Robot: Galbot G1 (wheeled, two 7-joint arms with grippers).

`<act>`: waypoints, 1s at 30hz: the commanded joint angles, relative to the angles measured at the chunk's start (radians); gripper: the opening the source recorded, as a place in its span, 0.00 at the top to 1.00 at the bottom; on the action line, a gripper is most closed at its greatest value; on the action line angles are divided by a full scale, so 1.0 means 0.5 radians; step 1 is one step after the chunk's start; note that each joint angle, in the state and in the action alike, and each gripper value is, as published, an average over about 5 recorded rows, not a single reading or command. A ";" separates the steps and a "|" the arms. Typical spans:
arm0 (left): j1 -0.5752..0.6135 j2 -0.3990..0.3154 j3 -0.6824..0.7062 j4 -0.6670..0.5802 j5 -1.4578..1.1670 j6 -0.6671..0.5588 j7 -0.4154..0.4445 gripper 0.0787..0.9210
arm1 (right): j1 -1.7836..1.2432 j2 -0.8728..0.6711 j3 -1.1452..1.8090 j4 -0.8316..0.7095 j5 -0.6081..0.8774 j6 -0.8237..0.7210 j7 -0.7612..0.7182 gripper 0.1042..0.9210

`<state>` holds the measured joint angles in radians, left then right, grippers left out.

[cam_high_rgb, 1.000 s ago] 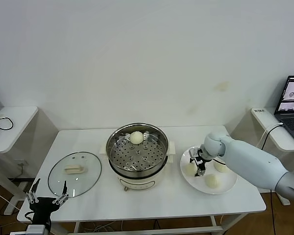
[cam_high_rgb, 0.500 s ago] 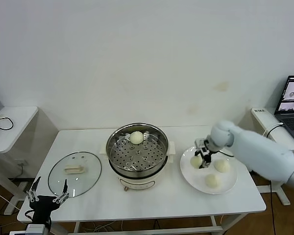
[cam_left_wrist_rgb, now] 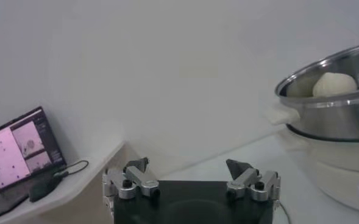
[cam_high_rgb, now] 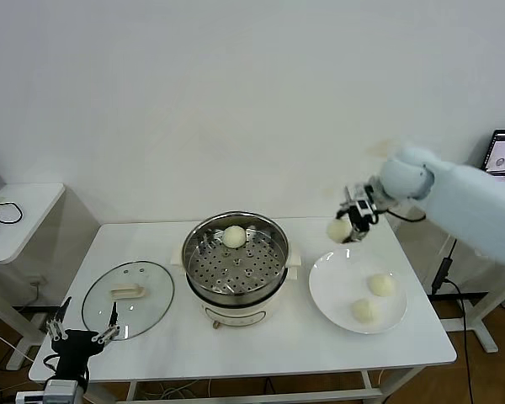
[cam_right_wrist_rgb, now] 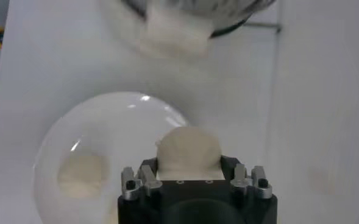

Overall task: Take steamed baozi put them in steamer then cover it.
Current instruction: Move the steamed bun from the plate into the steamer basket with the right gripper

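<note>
Up it comes: the right gripper [cam_high_rgb: 351, 225] has lifted off the plate [cam_high_rgb: 337, 289] with a bun [cam_high_rgb: 339, 228] pinched between its fingers, and it now hangs in the air above the plate's far edge, well clear of the table [cam_high_rgb: 261, 341]. A second ago it was down among the buns. Two buns [cam_high_rgb: 380, 284] remain on the plate, and one [cam_high_rgb: 234, 236] already sits in the steamer [cam_high_rgb: 236, 260]. The carry across to the pot looks to be next. The left gripper [cam_high_rgb: 82, 335] waits by the glass lid [cam_high_rgb: 128, 298], fingers spread.

white table [cam_high_rgb: 261, 337], steamer [cam_high_rgb: 236, 268], plate [cam_high_rgb: 337, 290], glass lid [cam_high_rgb: 128, 296]
</note>
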<state>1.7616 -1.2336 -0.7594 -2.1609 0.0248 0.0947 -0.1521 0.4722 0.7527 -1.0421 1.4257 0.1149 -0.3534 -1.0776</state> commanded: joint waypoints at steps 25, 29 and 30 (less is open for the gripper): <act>0.027 -0.056 -0.070 -0.082 0.003 -0.007 -0.004 0.12 | -0.179 1.474 -0.223 -0.720 0.508 -0.533 0.463 0.34; 0.016 -0.057 -0.072 -0.078 0.002 -0.007 -0.004 0.12 | -0.221 1.542 -0.204 -0.791 0.500 -0.549 0.474 0.34; 0.013 -0.058 -0.072 -0.077 0.002 -0.006 -0.004 0.12 | -0.229 1.557 -0.201 -0.807 0.494 -0.554 0.474 0.34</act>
<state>1.7710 -1.2618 -0.7931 -2.2000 0.0256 0.0913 -0.1538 0.4155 1.3977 -1.1431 1.1370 0.3545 -0.6024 -0.8702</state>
